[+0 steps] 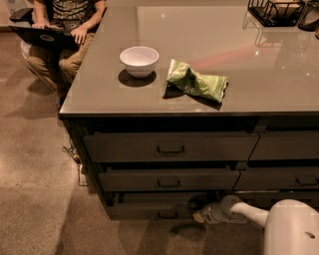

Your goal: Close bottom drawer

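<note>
The bottom drawer (144, 211) is the lowest of the left three-drawer stack. It is dark grey-brown with a small bar handle (167, 215). Its front stands out only slightly from the cabinet, with a thin dark gap above it. My gripper (201, 216) is low, at the right end of the drawer's front, close against it or touching it. The white arm (249, 213) reaches in from the lower right. The two matching drawers above, middle (169, 179) and top (169, 147), also sit slightly out.
On the grey countertop (259, 74) are a white bowl (139, 61) and a green bag (197, 80). A wire basket (274, 11) stands at the back right. A person (60, 35) with a laptop sits at the far left. The right-hand drawer stack (284, 149) adjoins.
</note>
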